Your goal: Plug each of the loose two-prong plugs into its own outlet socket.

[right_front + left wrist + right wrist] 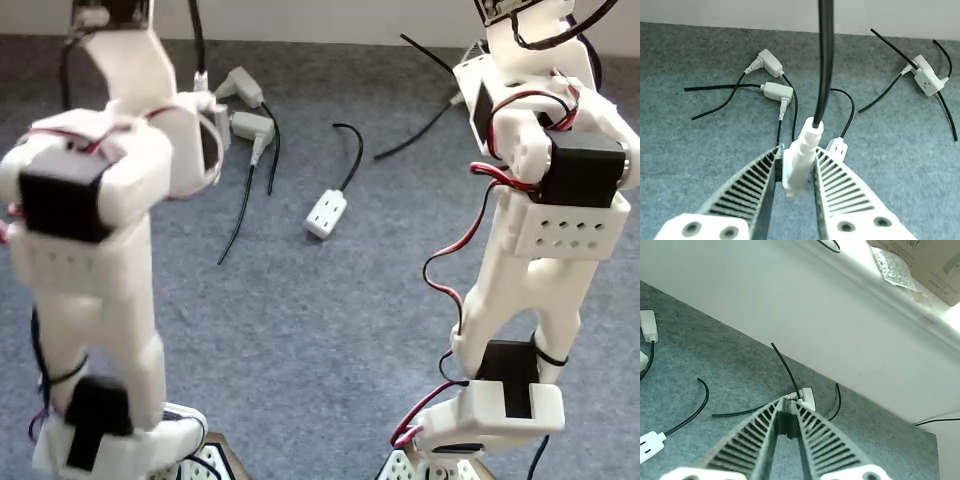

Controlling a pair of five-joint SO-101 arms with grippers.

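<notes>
My left gripper (796, 176) is shut on a white two-prong plug (799, 159), whose black cable (825, 55) runs upward. It hangs above the grey carpet, just short of a white outlet socket (837, 148) (326, 213). Two white sockets with plugs already in them lie beyond it, one (769, 61) (241, 87) farther than the other (778, 91) (252, 124). My right gripper (790, 409) is shut with nothing in it, raised and pointing at another white socket (806, 398) (924, 77) by the wall, which has a cable attached.
Black cables (245, 205) trail from the plugs across the carpet (330, 330). A white wall (765, 305) borders the far side. Both arm bases stand at the near edge, with open carpet between them.
</notes>
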